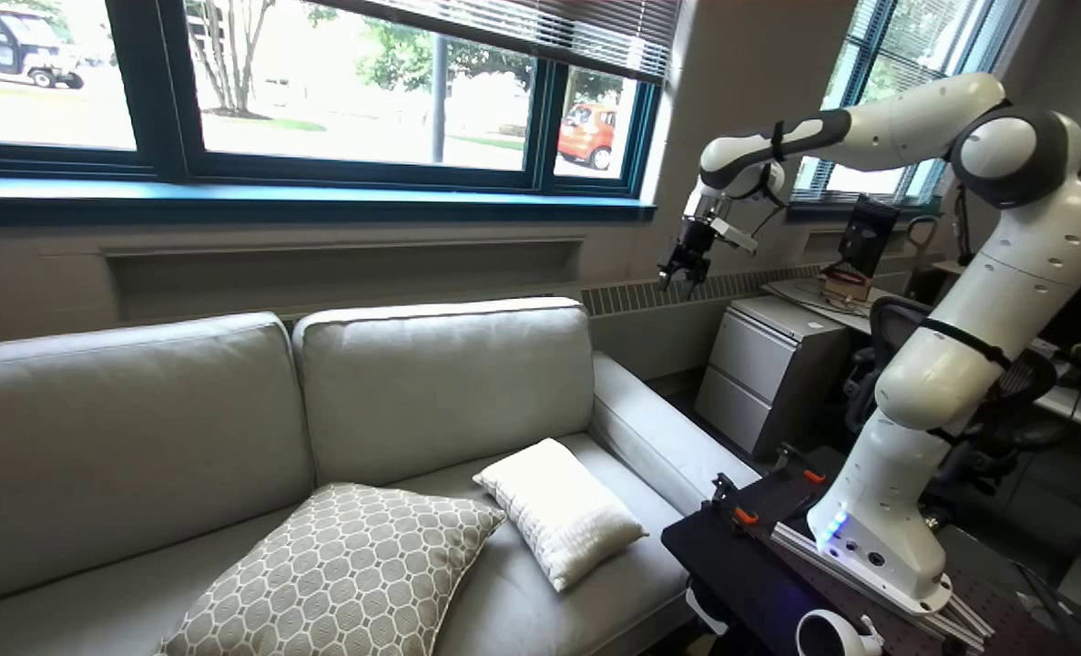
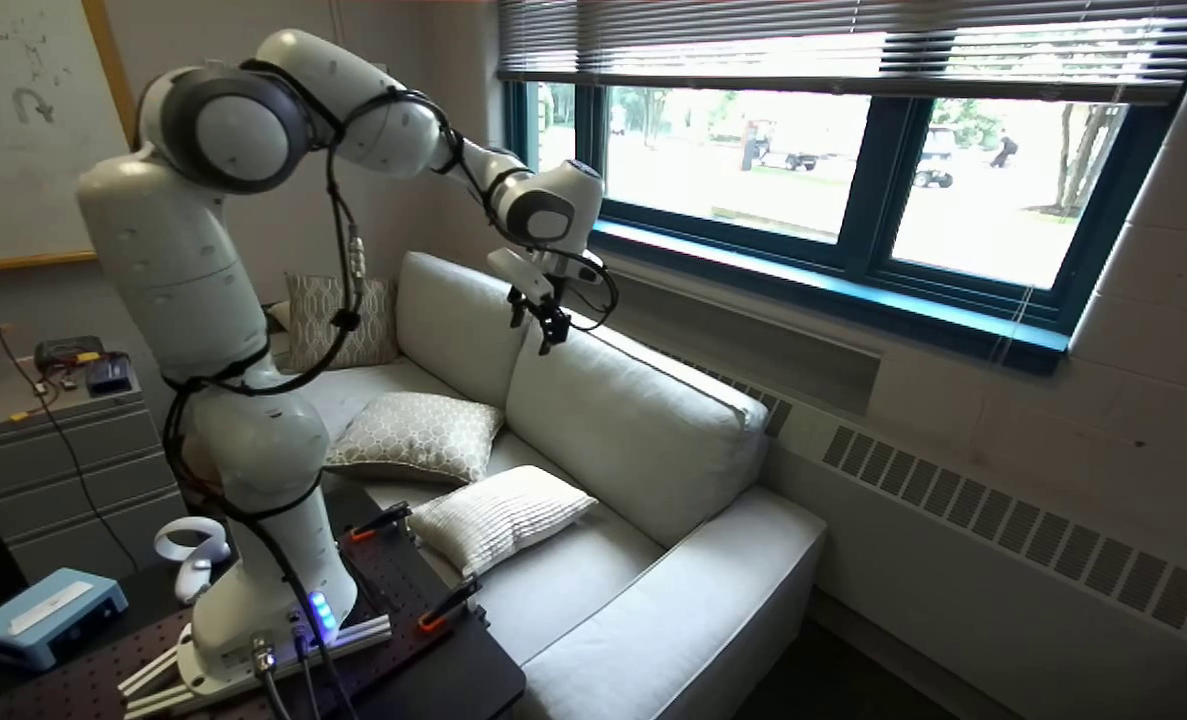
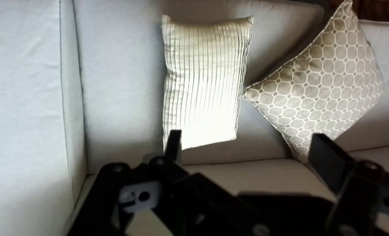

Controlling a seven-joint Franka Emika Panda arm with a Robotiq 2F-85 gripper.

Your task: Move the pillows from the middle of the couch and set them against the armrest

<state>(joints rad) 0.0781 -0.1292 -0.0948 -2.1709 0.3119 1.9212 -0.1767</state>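
Note:
A small white ribbed pillow (image 1: 563, 510) (image 2: 501, 515) (image 3: 204, 82) lies flat on the seat of the light grey couch (image 1: 449, 392) (image 2: 633, 430). Beside it rests the larger lattice-patterned pillow (image 1: 349, 569) (image 2: 418, 437) (image 3: 325, 85), one corner right at the white one's edge; whether they touch I cannot tell. Bare seat separates the white pillow from the padded armrest (image 1: 663, 428) (image 2: 693, 610) (image 3: 24, 114). High above the couch, near its back cushions, my gripper (image 1: 677, 284) (image 2: 533, 332) (image 3: 246, 132) is open, its fingers wide apart with nothing between them.
Another patterned pillow (image 2: 343, 320) leans at the couch's far end. The robot's dark table (image 1: 713, 547) (image 2: 463, 670) borders the couch front, with orange-tipped clamps (image 2: 448, 605) on its edge. A window sill (image 1: 321, 205) runs behind the couch; a grey cabinet (image 1: 749, 364) stands past the armrest.

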